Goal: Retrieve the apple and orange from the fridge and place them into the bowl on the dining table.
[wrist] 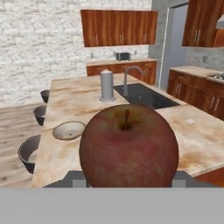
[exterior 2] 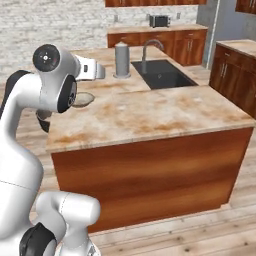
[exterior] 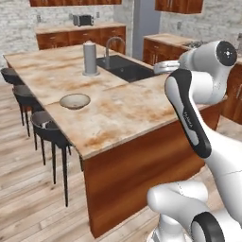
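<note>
One fruit is in hand: the claw (wrist: 127, 183) has its jaws about half spread and closed on the apple (wrist: 129, 146), which sits between the two dark tips low in the hand view, stem upward and red skin mottled with a little yellow. The tips press on the lower flanks of the fruit, below its widest part, so the grip looks more like a cradle than a clamp across the middle.

Judged from its look, the apple is firm, smooth-skinned and fairly light for the arm; it should not deform under the pads, but a round waxy surface can roll or slide out if the hand tilts sharply. A hold across the widest girth would be safest. The apple bruises if dropped from height, so a low release over the bowl would suit it.

Beyond the claw lies the dining desk (exterior: 123, 118), a marble slab with rust blotches. The bowl (exterior: 74, 100) stands near the desk's long edge on the stool side, toward the near corner, and appears to hold nothing yet. Farther along the desk a grey canister (exterior: 90, 58) stands upright beside the sink (exterior: 125, 68) and its faucet (exterior: 112, 47). Dark stools (exterior: 49, 127) line the edge next to the bowl.

The apple is held well short of the bowl, over the near end of the desk. The orange is yet to be fetched.
</note>
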Available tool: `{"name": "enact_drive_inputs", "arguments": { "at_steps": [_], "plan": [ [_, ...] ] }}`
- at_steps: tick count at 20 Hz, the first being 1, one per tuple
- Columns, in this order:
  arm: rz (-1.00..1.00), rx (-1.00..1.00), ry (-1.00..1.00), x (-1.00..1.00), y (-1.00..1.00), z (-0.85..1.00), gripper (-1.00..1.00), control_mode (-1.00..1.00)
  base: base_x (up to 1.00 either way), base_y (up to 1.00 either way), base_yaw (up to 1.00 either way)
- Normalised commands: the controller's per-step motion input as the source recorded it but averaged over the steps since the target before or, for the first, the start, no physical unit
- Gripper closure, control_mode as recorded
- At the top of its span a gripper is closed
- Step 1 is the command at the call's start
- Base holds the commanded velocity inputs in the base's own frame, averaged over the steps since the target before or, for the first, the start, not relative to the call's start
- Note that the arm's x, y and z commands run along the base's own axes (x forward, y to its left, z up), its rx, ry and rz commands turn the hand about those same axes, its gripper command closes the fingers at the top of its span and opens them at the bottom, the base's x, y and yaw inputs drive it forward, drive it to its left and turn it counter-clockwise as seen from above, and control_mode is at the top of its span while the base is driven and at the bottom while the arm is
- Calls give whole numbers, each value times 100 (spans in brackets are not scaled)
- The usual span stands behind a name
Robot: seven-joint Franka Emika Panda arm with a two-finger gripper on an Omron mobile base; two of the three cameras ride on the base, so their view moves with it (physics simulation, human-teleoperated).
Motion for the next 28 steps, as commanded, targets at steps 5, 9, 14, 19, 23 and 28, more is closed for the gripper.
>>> {"name": "enact_drive_inputs", "arguments": {
  "at_steps": [5, 9, 14, 19, 23, 28],
  "plan": [
    [0, 0, 0, 0, 0, 0, 100, 100, -3, 100, 3],
    [0, 0, 0, 0, 0, 0, 100, 100, 0, 100, 0],
    [0, 0, 0, 0, 0, 0, 100, 100, 21, 100, 0],
    [0, 0, 0, 0, 0, 0, 100, 100, 73, 100, -16],
    [0, 0, 0, 0, 0, 0, 100, 100, 92, 85, -35],
    [0, 0, 0, 0, 0, 0, 100, 100, 65, 13, -46]
  ]
}}
